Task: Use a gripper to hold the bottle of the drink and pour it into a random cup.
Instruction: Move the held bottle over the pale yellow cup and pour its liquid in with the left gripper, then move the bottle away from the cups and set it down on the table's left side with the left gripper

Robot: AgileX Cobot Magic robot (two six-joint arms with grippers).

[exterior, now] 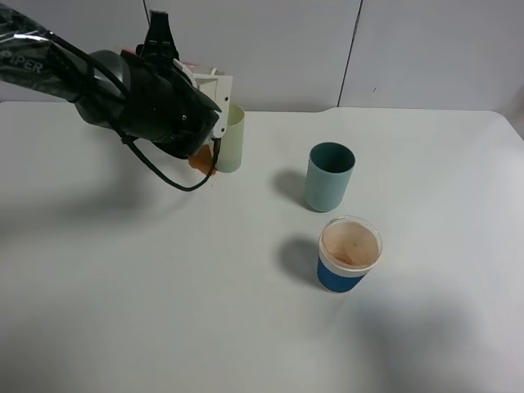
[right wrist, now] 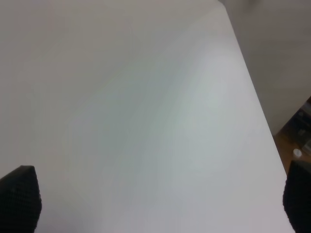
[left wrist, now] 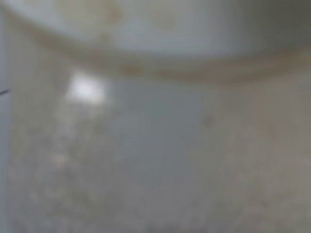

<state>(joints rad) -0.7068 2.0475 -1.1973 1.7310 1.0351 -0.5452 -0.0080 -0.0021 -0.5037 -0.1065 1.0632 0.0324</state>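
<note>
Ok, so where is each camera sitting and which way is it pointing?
Exterior high: mounted high, looking down on the table, pale tumbler, teal cup and blue-sleeved cup; the left arm reaches in.
Left wrist: right against a blurred pale surface; no hand shows.
Right wrist: angled down at bare tabletop; of the right hand only two black fingertips, wide apart.
Shared: exterior high and right wrist both see the white table.

The black arm [exterior: 147, 90] covered most of the left gripper [exterior: 218, 88], so its jaws could not be made out, and the cup [exterior: 232, 139] was hidden on its gripper side. The left wrist view was a pale blur. Only two fingertips [right wrist: 19, 196] of the right gripper [right wrist: 155, 204] showed, cut off by the frame edge.
</note>
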